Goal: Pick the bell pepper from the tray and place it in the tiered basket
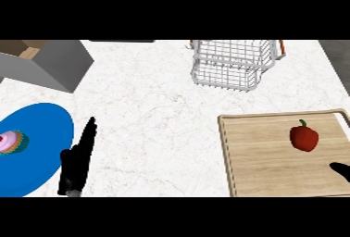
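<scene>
Head view: red bell pepper (pixel 304 137) with green stem lying on wooden tray (pixel 259 157), wire tiered basket (pixel 232 65) standing beyond; left hand (pixel 77 162) resting with fingers straight beside blue plate (pixel 41 139) carrying cupcake (pixel 11 141); right hand (pixel 342 170) showing partly, fingers' state untellable.

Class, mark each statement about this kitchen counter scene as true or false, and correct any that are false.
1. The bell pepper lies on the wooden tray. True.
2. The tiered basket already holds the pepper. False: the wire basket shows nothing inside.
3. A cupcake sits on the blue plate. True.
4. The right hand is curled round the pepper. False: only its tip shows at the tray's right edge, apart from the pepper.
5. The left hand rests open beside the blue plate. True.
6. The grey box stands on the tray. False: it stands at the counter's far left.
</scene>
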